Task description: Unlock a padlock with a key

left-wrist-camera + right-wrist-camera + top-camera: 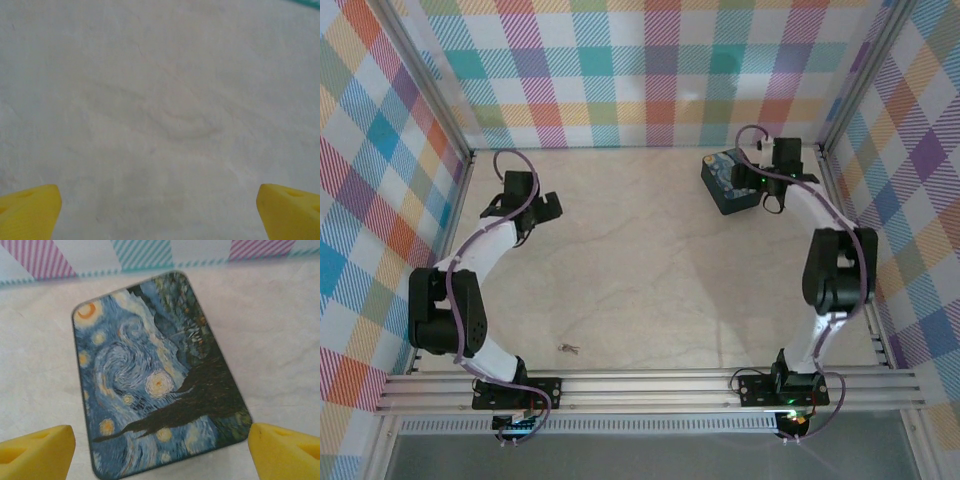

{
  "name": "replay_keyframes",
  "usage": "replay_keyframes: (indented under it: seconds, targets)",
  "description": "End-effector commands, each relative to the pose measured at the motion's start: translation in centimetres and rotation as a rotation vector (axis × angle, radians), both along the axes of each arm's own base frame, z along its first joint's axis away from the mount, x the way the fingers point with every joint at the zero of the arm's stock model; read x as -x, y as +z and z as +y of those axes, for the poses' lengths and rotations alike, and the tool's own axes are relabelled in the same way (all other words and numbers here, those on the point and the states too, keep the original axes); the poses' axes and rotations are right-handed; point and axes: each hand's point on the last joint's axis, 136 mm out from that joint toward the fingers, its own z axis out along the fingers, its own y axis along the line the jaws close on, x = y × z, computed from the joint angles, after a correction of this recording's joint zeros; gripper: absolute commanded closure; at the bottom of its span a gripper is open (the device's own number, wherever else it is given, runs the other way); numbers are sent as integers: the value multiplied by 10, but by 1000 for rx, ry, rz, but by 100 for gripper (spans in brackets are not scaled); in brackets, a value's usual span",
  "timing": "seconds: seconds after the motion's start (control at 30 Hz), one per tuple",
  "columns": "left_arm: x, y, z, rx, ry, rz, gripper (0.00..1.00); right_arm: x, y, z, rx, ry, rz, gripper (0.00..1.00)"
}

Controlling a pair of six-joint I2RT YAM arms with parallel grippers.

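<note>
Lying on the pale cream table (640, 260), close to the metal front rail (650, 385), is a tiny grey metal bit (569, 348). It is too small to tell if it is the padlock, the key or both. It sits well apart from both arms. The left claw (160, 212) is spread wide over bare table. The right claw (160, 452) is spread too, over a dark deep tin painted with blue and yellow swirls (150, 370). Its yellow fingers (285, 450) stand on each side of the tin's near end, pinching nothing.
</note>
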Motion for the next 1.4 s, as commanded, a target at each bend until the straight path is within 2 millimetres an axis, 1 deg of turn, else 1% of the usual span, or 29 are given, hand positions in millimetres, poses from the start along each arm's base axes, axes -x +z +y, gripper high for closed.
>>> replay_keyframes:
  seconds: [0.0,0.13,0.2,0.27,0.37,0.4,0.5,0.6,0.67,0.7,0.77,0.8,0.87,0.93,0.97,1.0,1.03,1.1,1.13,1.23,1.3,1.37]
  targets:
    - [18,18,-13,24,-7,-9,0,6,-24,25,-8,67,146,11]
    - [32,18,-25,46,-32,-4,0,-7,-39,51,-13,120,197,11]
    - [37,19,-30,53,-46,-5,0,-7,-52,60,2,141,238,12]
    - [41,21,-34,47,-64,-1,0,-3,-66,69,24,160,271,13]
    - [43,26,-39,43,-87,0,0,14,-81,88,-3,202,324,14]
    - [44,27,-40,43,-90,1,0,20,-83,96,-22,218,332,14]
    - [44,31,-43,45,-100,-7,0,41,-88,125,-87,258,363,14]
    - [45,32,-46,57,-103,-11,0,68,-93,158,-139,294,409,15]
    - [47,32,-48,61,-101,-4,0,87,-92,182,-197,322,440,16]
    - [48,32,-49,63,-102,3,0,97,-90,198,-238,342,456,17]
    - [50,30,-50,65,-102,14,0,112,-83,225,-308,374,474,18]
    - [51,29,-52,67,-104,16,0,121,-76,241,-348,393,480,18]
    - [53,28,-54,78,-104,22,0,134,-63,266,-399,422,484,18]
    - [55,26,-57,88,-98,27,0,146,-42,292,-476,467,475,18]
    - [56,25,-57,89,-89,31,0,149,-32,299,-502,483,466,18]
    - [57,24,-56,92,-75,36,0,149,-24,302,-518,484,455,18]
    - [59,22,-56,97,-65,46,0,146,-18,298,-514,469,442,18]
    - [61,18,-59,111,-58,65,0,134,-14,281,-450,425,407,17]
    - [63,16,-64,123,-68,80,0,125,-15,268,-405,398,391,17]
    - [67,10,-85,168,-107,115,0,98,-18,233,-317,334,357,16]
    - [71,3,-102,243,-118,151,0,78,-20,212,-271,298,319,14]
    - [75,-3,-126,342,-137,180,0,58,-24,195,-225,276,277,12]
